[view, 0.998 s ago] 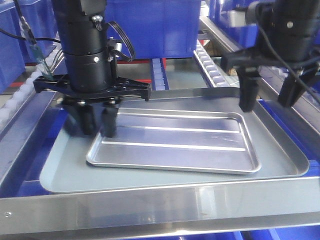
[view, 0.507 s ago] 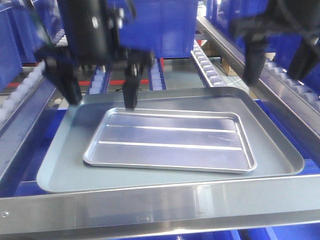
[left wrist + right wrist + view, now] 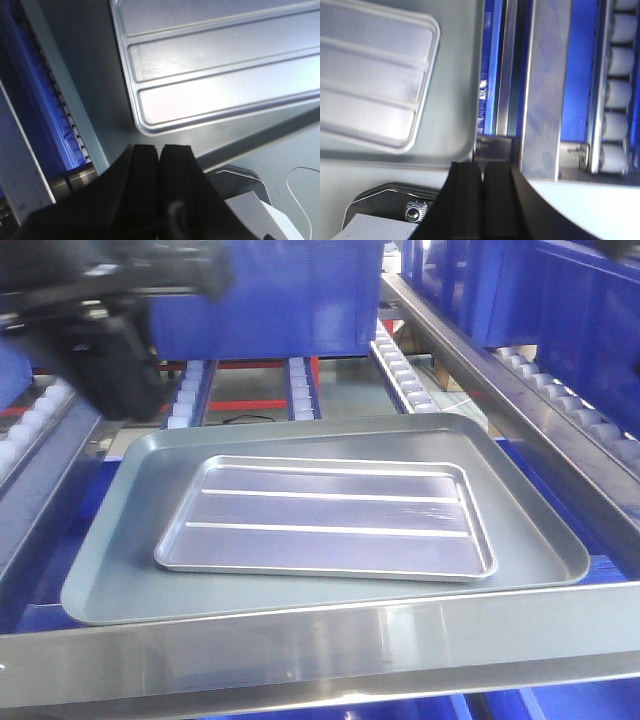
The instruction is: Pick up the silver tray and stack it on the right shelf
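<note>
Large dull grey tray (image 3: 110, 580) lay flat against front steel bar (image 3: 330, 650). Blue crate (image 3: 290, 300) stood at rack's back edge. White rollers (image 3: 400, 365) ran along side rails.

The silver tray (image 3: 325, 517) lies inside the larger tray (image 3: 100, 580), crates (image 3: 270, 295) behind.

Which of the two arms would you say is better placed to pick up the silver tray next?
Probably left: the left gripper, shut, hangs just off the silver tray corner; the right gripper, also shut, sits past the grey tray rim.
</note>
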Tool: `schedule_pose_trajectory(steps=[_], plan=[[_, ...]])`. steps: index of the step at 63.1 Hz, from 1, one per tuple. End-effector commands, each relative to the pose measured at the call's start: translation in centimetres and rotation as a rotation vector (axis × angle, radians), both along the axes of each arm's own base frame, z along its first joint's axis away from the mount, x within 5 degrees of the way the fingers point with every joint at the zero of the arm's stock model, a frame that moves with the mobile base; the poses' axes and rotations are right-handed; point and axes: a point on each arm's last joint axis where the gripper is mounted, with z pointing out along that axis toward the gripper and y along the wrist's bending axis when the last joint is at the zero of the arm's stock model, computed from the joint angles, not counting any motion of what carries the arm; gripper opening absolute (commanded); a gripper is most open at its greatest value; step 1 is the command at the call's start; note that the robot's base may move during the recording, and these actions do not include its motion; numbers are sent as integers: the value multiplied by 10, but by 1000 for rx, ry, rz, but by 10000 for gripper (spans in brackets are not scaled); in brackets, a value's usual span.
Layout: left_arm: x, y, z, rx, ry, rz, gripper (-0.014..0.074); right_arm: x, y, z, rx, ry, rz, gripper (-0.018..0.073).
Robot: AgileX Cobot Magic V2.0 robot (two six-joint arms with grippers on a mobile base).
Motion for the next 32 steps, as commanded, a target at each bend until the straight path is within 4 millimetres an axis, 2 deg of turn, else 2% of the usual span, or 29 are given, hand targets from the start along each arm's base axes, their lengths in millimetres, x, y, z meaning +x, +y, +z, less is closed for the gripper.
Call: schedule_pose_trajectory(steps=[1,12,32], plan=[[-16,9,16,-80,-131,-49,-97,-16,-6,9,24,-144,18,54],[-51,27,11,-129,-260,-154,-99,-51,-17,-2,59,-250,27,54],[-114,67,17,-306,-465,-305,-100,-119,-37,1,163,-582,38,54]])
